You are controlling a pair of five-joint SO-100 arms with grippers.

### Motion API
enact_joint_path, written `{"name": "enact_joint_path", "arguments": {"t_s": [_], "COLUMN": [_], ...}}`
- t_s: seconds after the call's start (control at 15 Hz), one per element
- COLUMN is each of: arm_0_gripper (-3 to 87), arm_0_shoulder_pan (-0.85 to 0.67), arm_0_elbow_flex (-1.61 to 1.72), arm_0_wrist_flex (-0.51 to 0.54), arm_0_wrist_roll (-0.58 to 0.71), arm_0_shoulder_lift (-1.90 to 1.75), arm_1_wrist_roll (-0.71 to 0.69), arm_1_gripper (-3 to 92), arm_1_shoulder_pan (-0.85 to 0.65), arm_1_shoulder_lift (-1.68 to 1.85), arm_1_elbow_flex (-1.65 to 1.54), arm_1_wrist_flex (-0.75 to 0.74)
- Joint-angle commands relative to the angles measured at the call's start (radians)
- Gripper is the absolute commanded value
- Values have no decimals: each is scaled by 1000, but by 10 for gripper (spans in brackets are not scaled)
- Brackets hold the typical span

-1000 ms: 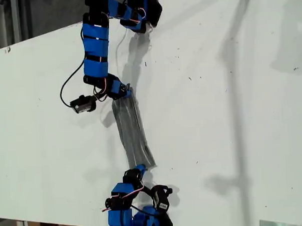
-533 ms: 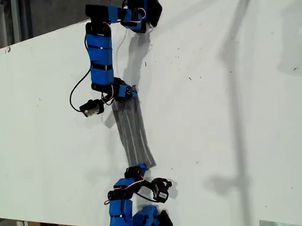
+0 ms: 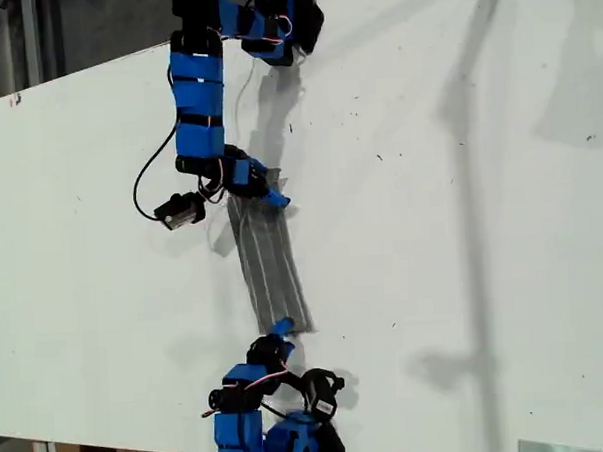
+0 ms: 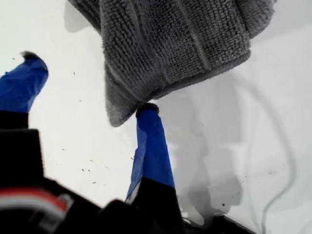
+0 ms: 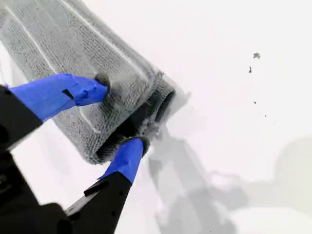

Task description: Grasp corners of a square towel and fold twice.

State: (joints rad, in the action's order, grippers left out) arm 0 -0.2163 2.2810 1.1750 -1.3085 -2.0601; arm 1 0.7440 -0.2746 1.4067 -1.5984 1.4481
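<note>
The towel lies on the white worktop as a long narrow strip, folded over on itself with its white stripes running lengthwise; it reaches from my first gripper, on the arm mounted at the worktop's edge at the exterior view's top, down to my second gripper, on the arm mounted at the edge at the exterior view's bottom, and sits in the half of the worktop toward the exterior view's left. My first gripper has its jaws spread wide and has hold of nothing; one blue fingertip touches the rounded corner of the towel from the bare worktop side, while the other fingertip stands well apart from the cloth over bare white surface. My second gripper straddles the other end of the towel, where the layers curl into a loose loop at the hem; one fingertip rests on the top of the cloth partway across it and the other sits at its edge beside the loop; the jaws are partly apart, and I cannot tell whether they are pinching the cloth or only touching it.
</note>
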Motion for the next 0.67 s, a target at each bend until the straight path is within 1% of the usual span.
{"name": "enact_joint_path", "arguments": {"t_s": [0.0, 0.2, 0.33, 0.4, 0.47, 0.6], "arm_0_gripper": [211, 210, 210, 209, 209, 209], "arm_0_shoulder_pan": [25, 11, -3, -38, -104, -196], "arm_0_elbow_flex": [-43, 23, 41, 69, 133, 282], "arm_0_wrist_flex": [81, 100, 133, 160, 164, 146], "arm_0_wrist_roll": [-25, -25, -18, -3, 23, 63], "arm_0_shoulder_lift": [-112, -215, -272, -305, -356, -508], "arm_1_wrist_roll": [-9, -44, -74, -89, -106, -129], "arm_1_gripper": [423, 432, 432, 431, 431, 433], "arm_1_shoulder_pan": [-40, -87, -138, -169, -196, -235], "arm_1_shoulder_lift": [140, 183, 169, 133, 69, -67], "arm_1_elbow_flex": [28, 28, 20, 15, 12, 20], "arm_1_wrist_flex": [40, 87, 87, 63, 21, -64]}}
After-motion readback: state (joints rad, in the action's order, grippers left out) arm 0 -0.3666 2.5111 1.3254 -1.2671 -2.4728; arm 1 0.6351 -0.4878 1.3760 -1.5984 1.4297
